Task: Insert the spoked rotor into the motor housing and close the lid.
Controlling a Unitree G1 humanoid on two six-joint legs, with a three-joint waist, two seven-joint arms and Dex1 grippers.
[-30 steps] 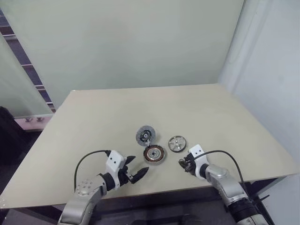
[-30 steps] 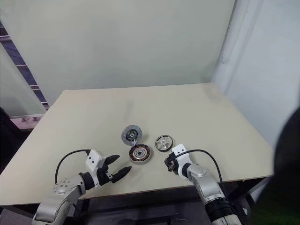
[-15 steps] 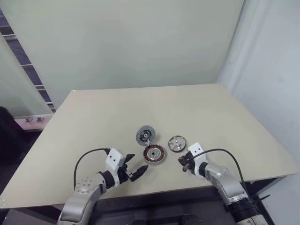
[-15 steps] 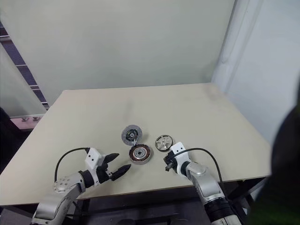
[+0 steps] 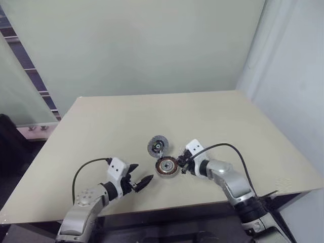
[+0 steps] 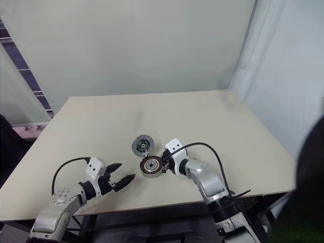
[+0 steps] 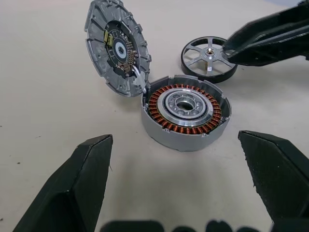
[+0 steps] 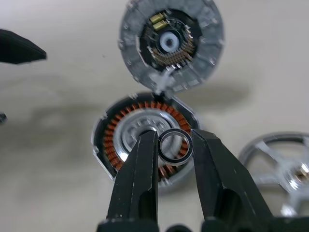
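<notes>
Change: my right gripper has swung in from the table's near right side and now hangs over the motor housing; my left arm has drifted slightly outward.
Right gripper: clenched on a small dark ring, held just above the windings.
Left gripper: released, fingers spread wide, near the housing, not touching.
Motor housing: open, copper windings around a silver centre; lid tilted up at its far edge.
Spoked rotor: on the table just beside the housing, outside it.
</notes>
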